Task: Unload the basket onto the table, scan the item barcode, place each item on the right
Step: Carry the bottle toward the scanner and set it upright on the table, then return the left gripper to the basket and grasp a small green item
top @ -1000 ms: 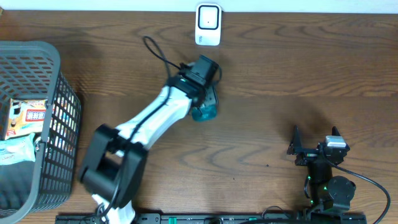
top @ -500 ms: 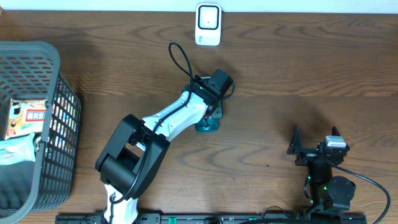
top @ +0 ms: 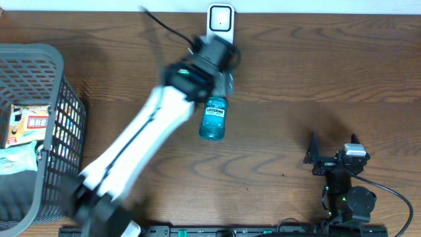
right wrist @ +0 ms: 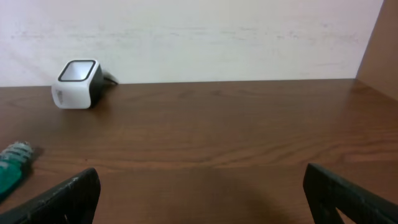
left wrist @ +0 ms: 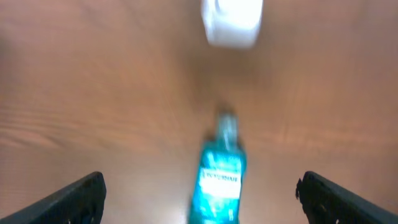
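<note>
Table (top: 329, 72) w/ bottle (top: 213, 119) flat, scanner (top: 220, 25) beyond, basket (top: 66, 138) left

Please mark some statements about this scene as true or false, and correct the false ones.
1. The blue bottle lies on the table, and the left fingers stand wide apart high above it without touching it. True.
2. The white scanner stands at the near edge of the table, beside the robot's base. False: it stands at the far edge, beyond the bottle's cap.
3. The basket is empty. False: packages lie inside it.
4. The right fingers are open and hold nothing. True.
</note>
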Controlling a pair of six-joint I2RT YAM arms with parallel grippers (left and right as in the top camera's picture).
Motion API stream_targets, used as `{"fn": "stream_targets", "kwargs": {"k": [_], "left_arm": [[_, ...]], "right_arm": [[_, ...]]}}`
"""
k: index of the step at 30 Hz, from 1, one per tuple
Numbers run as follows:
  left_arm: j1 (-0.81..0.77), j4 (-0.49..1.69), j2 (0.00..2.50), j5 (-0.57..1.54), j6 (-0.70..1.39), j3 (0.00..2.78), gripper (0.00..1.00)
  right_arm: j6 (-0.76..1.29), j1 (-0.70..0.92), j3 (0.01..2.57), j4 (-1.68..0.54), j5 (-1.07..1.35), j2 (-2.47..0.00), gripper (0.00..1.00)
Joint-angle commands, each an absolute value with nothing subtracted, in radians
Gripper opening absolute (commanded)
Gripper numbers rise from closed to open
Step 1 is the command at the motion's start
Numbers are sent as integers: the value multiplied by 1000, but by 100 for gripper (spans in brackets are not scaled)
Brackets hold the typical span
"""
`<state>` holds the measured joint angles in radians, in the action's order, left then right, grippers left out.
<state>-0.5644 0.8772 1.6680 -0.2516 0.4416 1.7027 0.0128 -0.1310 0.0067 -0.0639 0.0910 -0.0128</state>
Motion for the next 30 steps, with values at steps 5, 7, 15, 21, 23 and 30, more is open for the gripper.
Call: {"fn": "stream_targets", "kwargs": {"k": [5, 7, 15, 21, 23, 30], "left_arm": [[-272, 909, 1340, -476, 393, 1855, 98], [-138, 952, 1282, -476, 423, 1855, 98], [380, 1239, 1247, -429, 654, 1845, 98], [665, 1373, 1354, -216, 841, 1774, 98], [747, 1372, 1413, -102, 879, 1715, 98], [815, 1254, 1536, -50, 965, 1501, 98]], "right_arm": [[22, -137, 6, -68, 96, -9, 99], [22, -137, 6, -68, 96, -9, 99], [22, -137, 6, -68, 96, -9, 99], [22, -137, 6, -68, 96, -9, 99], [22, -137, 6, -68, 96, -9, 99], [22, -137, 6, -68, 96, -9, 99]]}}
